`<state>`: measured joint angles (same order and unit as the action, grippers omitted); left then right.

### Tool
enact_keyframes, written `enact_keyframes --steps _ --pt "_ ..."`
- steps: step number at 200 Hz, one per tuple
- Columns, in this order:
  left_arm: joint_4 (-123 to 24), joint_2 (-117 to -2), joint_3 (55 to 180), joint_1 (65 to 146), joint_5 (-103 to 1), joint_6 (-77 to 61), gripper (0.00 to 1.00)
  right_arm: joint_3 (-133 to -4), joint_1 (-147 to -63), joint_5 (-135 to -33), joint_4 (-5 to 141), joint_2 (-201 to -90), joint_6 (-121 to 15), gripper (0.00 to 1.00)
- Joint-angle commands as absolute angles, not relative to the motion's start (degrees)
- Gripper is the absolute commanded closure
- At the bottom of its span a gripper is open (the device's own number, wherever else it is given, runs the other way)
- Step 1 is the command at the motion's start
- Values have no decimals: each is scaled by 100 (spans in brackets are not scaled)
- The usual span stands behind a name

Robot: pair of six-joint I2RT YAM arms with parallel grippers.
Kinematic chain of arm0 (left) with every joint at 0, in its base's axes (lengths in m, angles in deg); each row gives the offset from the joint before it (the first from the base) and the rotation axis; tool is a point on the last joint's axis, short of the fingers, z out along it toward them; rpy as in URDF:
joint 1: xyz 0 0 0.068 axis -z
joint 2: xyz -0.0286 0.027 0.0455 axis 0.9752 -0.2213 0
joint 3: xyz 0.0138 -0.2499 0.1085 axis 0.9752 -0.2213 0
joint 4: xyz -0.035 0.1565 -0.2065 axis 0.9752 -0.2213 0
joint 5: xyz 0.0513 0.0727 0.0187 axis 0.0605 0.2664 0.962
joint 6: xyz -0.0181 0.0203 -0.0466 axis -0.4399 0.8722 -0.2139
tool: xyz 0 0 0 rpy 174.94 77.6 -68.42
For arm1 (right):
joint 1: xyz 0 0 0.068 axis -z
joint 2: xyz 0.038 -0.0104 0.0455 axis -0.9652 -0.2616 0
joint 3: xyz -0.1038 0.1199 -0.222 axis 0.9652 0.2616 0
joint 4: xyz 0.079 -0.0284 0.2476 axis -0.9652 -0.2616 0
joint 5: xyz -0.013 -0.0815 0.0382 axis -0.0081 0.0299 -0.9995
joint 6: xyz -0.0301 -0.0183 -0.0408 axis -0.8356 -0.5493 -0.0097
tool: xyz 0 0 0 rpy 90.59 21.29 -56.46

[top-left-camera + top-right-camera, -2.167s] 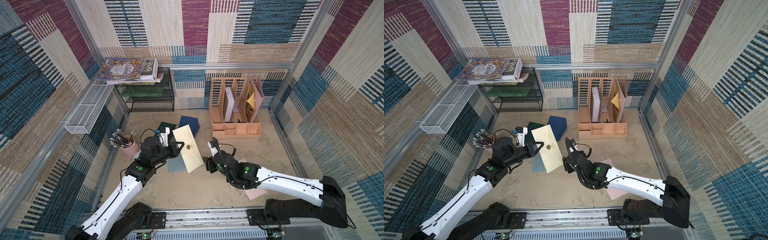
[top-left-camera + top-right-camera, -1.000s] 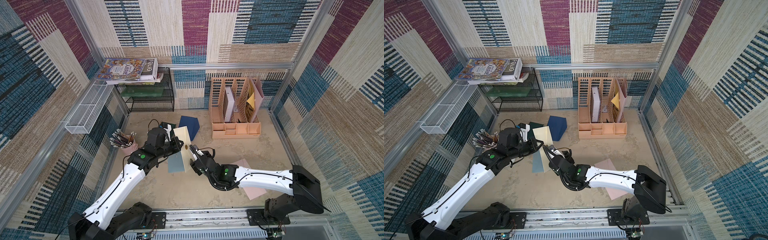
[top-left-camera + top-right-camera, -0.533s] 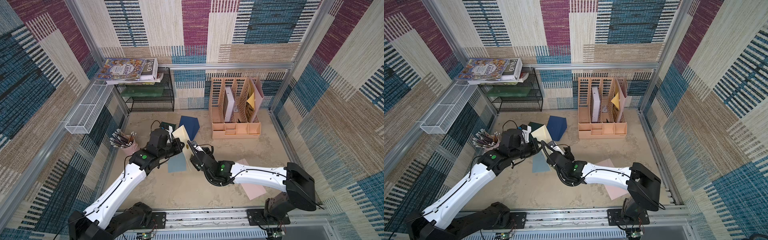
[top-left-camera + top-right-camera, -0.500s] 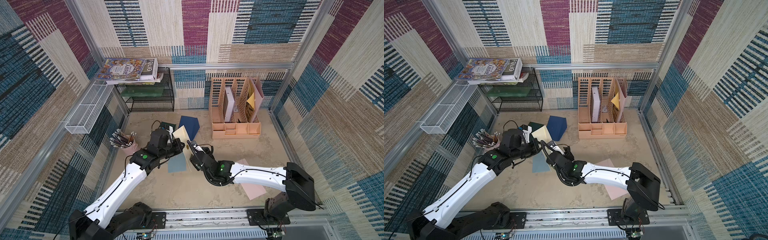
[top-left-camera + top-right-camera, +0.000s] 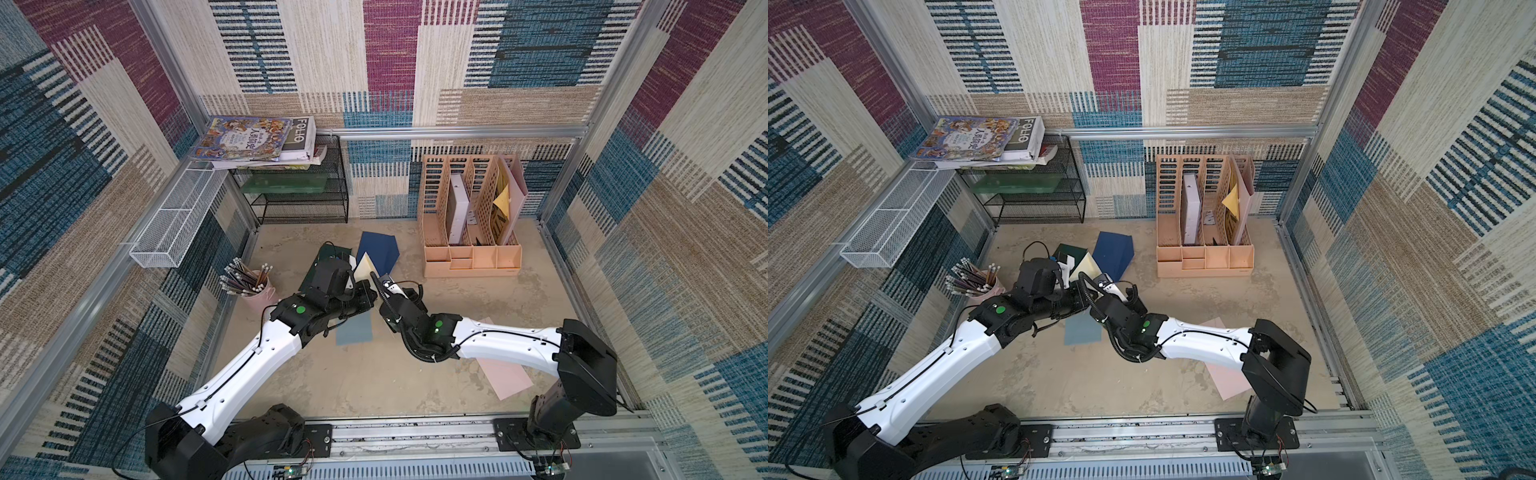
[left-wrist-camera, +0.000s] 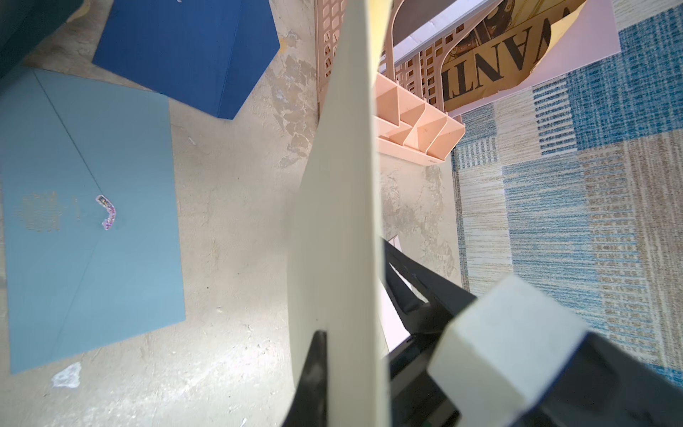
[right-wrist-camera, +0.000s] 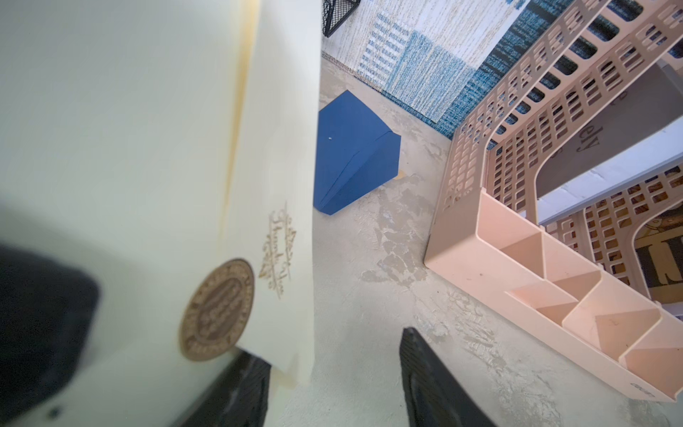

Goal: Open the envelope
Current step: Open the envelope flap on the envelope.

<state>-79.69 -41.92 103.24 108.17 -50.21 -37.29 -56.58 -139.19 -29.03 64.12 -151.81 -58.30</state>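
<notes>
A cream envelope (image 5: 365,266) (image 5: 1084,266) stands nearly edge-on above the table, and my left gripper (image 5: 368,297) (image 5: 1081,293) is shut on its lower edge. In the left wrist view the envelope (image 6: 340,222) rises from between the dark fingers (image 6: 316,369). My right gripper (image 5: 380,282) (image 5: 1096,282) is close beside it. In the right wrist view the flap with its round gold seal (image 7: 218,310) hangs over one finger (image 7: 236,392). The flap's corner lies between the jaws of the right gripper (image 7: 329,355), which is open with a gap to the other finger (image 7: 428,380).
On the table lie a light blue envelope (image 5: 353,332), a dark blue envelope (image 5: 378,249), a dark green one (image 5: 328,257) and a pink sheet (image 5: 503,374). A peach file organiser (image 5: 469,257) stands at the back right. A pencil cup (image 5: 253,286) and a wire shelf (image 5: 299,195) stand on the left.
The left gripper has turned the envelope from face-up to nearly edge-on. The right gripper has come in from the right to the flap, and its jaws have narrowed.
</notes>
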Motion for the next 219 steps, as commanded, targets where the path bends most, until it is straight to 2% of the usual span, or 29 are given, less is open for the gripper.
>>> enact_keyframes --steps 1,28,71,106,176,219 --pt "-8083 -4222 10323 10842 -5171 -3737 100 -5654 -13891 -2876 6646 -15111 -5910 50" --pt "-8089 -4278 10323 10872 -5200 -3723 100 -5658 -13869 -2955 6678 -15087 -5954 58" --pt "-8137 -4356 10402 10894 -5240 -3663 100 -5651 -13816 -3108 6702 -15118 -6011 85" --pt "-8271 -4423 10505 10894 -5200 -3551 100 -5615 -13791 -3210 6715 -15092 -6020 95" --pt "-8361 -4553 10683 10894 -5174 -3377 100 -5519 -13760 -3401 6737 -15011 -6023 100" --pt "-8282 -4363 10557 10885 -5122 -3223 100 -5340 -13640 -3901 6873 -14732 -6021 100"
